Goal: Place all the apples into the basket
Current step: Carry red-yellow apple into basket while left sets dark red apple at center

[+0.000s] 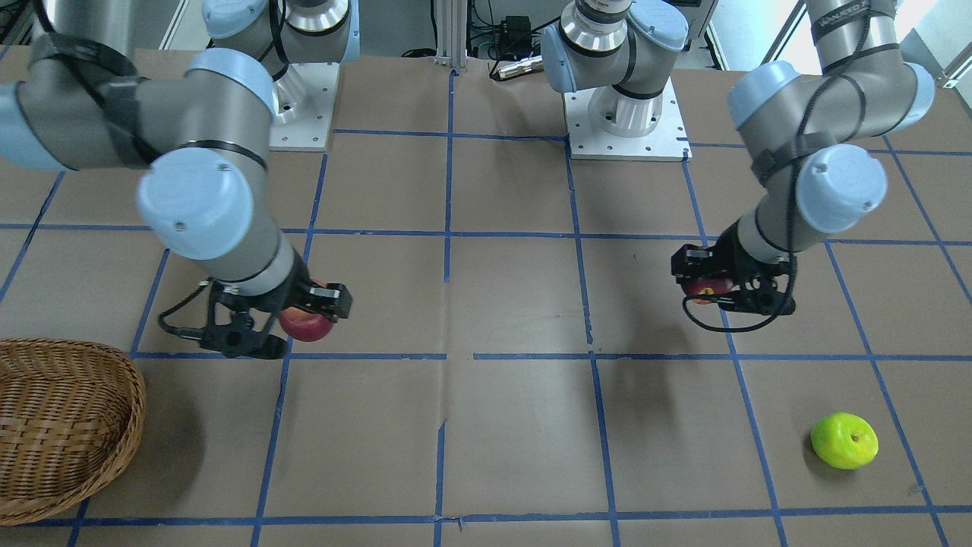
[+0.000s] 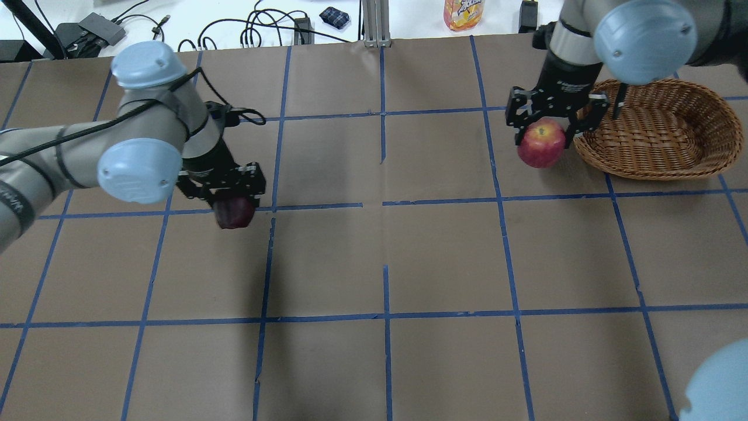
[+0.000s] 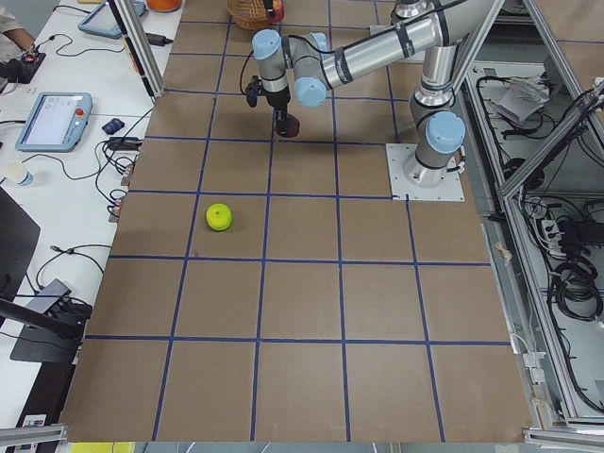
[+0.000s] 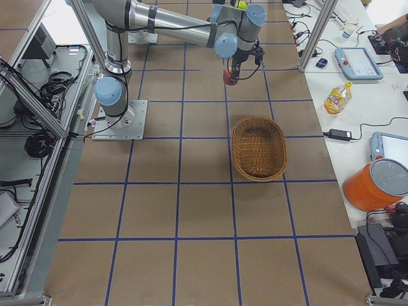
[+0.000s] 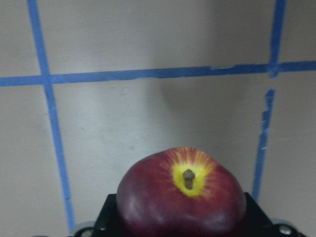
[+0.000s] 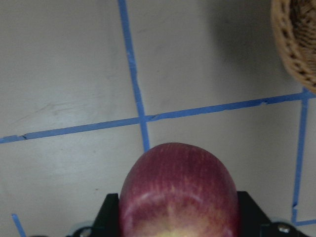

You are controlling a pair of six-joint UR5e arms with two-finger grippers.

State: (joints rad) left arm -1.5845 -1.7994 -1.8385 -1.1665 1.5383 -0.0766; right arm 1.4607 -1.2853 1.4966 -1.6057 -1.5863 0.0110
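Observation:
My left gripper (image 2: 232, 206) is shut on the dark maroon apple (image 2: 235, 213), whose yellow patch around the stem shows in the left wrist view (image 5: 183, 196). It holds the apple above the table on the left side. My right gripper (image 2: 541, 135) is shut on the bright red apple (image 2: 542, 144) and holds it just left of the wicker basket (image 2: 695, 161), outside its rim. The right wrist view shows the red apple (image 6: 178, 190) and a piece of the basket's rim (image 6: 295, 42). The lime green apple (image 1: 844, 441) lies alone on the table, beyond the left gripper, out of the overhead view.
The table is brown paper with a blue tape grid. A drink bottle (image 2: 463, 13), cables and tablets lie on the white bench past the far edge. Both arm bases (image 1: 626, 121) stand at the robot's side.

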